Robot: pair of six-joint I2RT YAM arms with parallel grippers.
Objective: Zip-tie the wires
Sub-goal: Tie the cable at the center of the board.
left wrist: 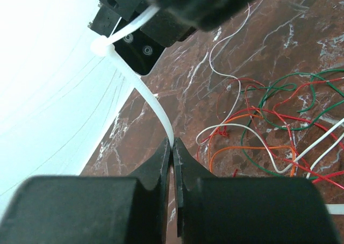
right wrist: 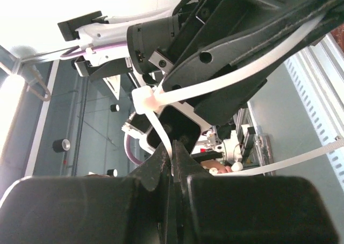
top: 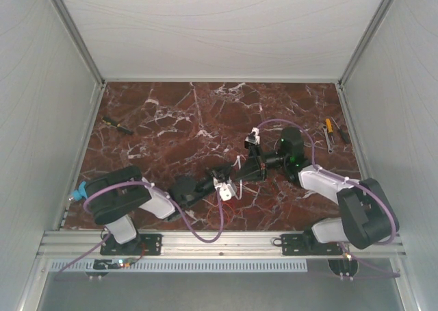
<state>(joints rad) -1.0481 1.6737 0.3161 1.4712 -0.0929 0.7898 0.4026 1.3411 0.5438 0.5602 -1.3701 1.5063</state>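
Observation:
The zip tie (left wrist: 153, 107) hangs in the air between my two grippers, above the middle of the marble table (top: 157, 112). My left gripper (left wrist: 172, 143) is shut on its strap, which curves up to the square head (left wrist: 101, 46). From the head another stretch runs to the right gripper, the black body at the top of the left wrist view. In the right wrist view my right gripper (right wrist: 173, 155) is shut on the strap just below the head (right wrist: 142, 100). The wires (left wrist: 252, 146), red, orange, white and green, lie in loose loops on the table, apart from the tie.
A dark screwdriver (top: 118, 125) lies at the back left. A yellow-handled tool (top: 329, 127) and a metal one lie at the back right. Pale enclosure walls close in three sides. A purple cable (top: 205, 232) loops over the near edge.

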